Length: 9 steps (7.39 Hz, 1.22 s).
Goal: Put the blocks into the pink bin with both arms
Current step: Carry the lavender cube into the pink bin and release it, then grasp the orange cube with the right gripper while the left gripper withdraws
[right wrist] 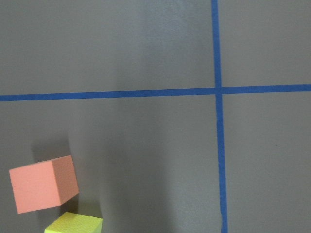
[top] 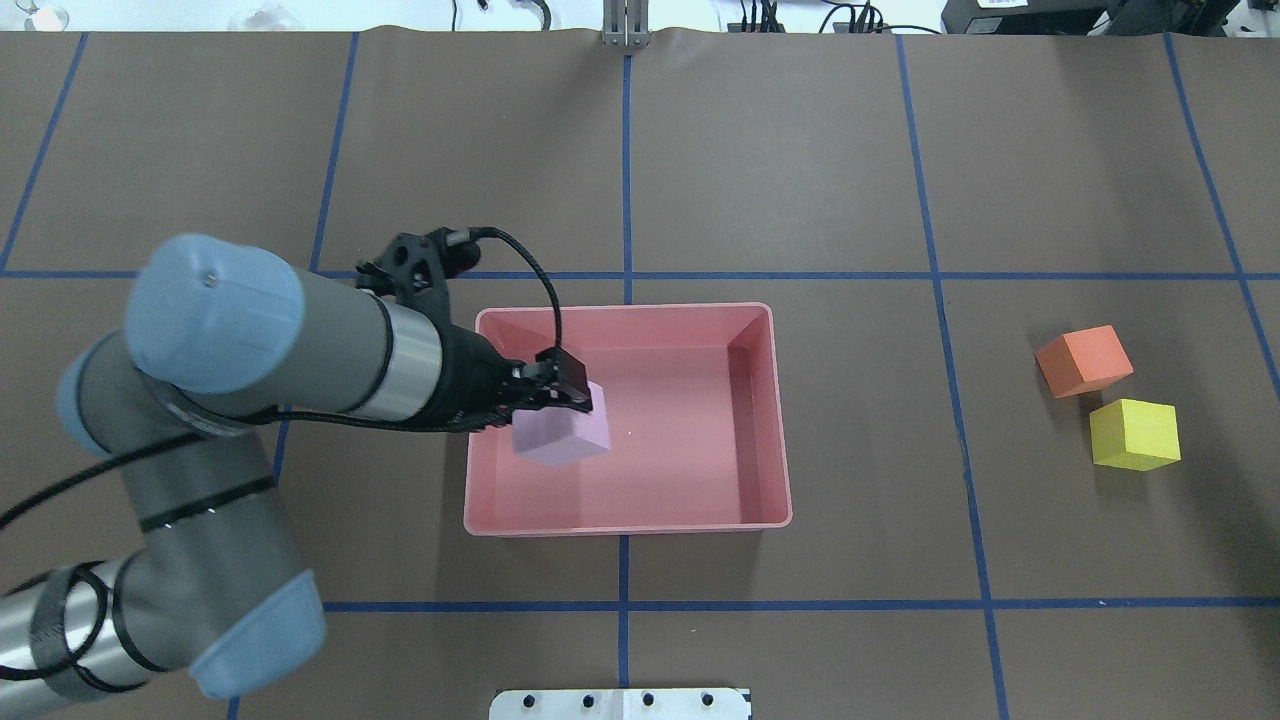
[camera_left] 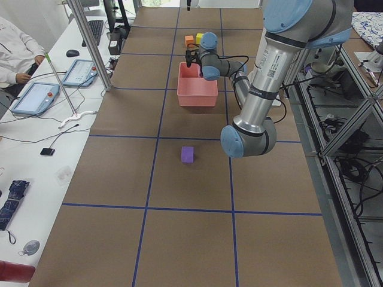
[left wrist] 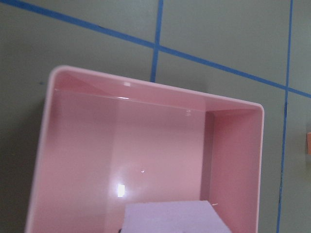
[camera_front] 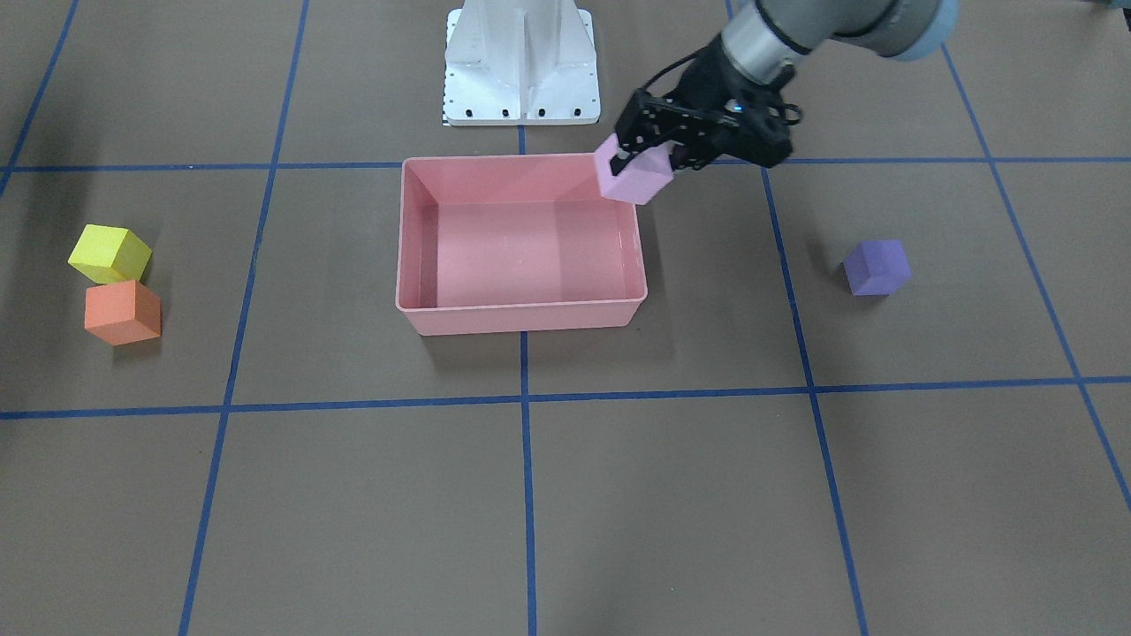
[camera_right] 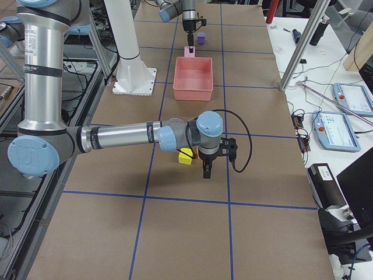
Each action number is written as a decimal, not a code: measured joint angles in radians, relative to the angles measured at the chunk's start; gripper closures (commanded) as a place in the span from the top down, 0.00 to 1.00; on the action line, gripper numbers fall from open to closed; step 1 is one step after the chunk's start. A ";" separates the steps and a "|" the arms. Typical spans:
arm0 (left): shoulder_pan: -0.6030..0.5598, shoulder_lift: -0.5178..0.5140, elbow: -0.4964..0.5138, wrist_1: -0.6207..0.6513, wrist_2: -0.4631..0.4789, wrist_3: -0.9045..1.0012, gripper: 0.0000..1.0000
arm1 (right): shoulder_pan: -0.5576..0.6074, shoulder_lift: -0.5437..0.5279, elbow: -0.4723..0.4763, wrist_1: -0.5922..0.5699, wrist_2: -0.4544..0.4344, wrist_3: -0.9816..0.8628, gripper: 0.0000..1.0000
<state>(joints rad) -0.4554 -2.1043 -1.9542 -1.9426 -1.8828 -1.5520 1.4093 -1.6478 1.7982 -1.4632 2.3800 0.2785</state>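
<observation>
My left gripper [camera_front: 649, 162] [top: 565, 400] is shut on the light pink block [camera_front: 634, 181] [top: 562, 438] and holds it above the pink bin [camera_front: 521, 309] [top: 625, 525], over the bin's end on my left. The left wrist view shows the block's top [left wrist: 172, 217] over the bin floor [left wrist: 121, 145]. The purple block [camera_front: 875, 267] [camera_left: 188, 154] lies on the table on my left. The yellow block [camera_front: 110, 253] [top: 1134, 434] and orange block [camera_front: 122, 311] [top: 1084, 361] sit together on my right. My right gripper [camera_right: 206, 168] shows only in the exterior right view, beside the yellow block [camera_right: 185, 156]; it is open.
The white base pedestal [camera_front: 521, 62] [top: 620, 703] stands behind the bin. Blue tape lines grid the brown table. The right wrist view looks down on the orange block [right wrist: 43, 184] and yellow block [right wrist: 73, 224]. An operator [camera_left: 15, 48] sits at a side desk.
</observation>
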 measured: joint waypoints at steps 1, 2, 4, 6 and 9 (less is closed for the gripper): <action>0.065 -0.060 0.033 0.039 0.080 -0.017 1.00 | -0.043 0.010 0.001 0.043 -0.010 0.017 1.00; 0.100 -0.087 0.051 0.058 0.130 -0.024 1.00 | -0.092 0.015 0.002 0.095 -0.022 0.069 1.00; 0.114 -0.098 0.061 0.067 0.158 -0.025 1.00 | -0.244 0.018 -0.001 0.247 -0.125 0.284 1.00; 0.114 -0.098 0.061 0.068 0.161 -0.023 1.00 | -0.372 0.018 -0.009 0.347 -0.239 0.423 1.00; 0.115 -0.098 0.059 0.068 0.162 -0.022 1.00 | -0.439 0.020 -0.030 0.380 -0.298 0.451 1.00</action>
<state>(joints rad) -0.3408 -2.2019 -1.8955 -1.8745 -1.7211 -1.5739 0.9702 -1.6274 1.7683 -1.0837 2.0821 0.7296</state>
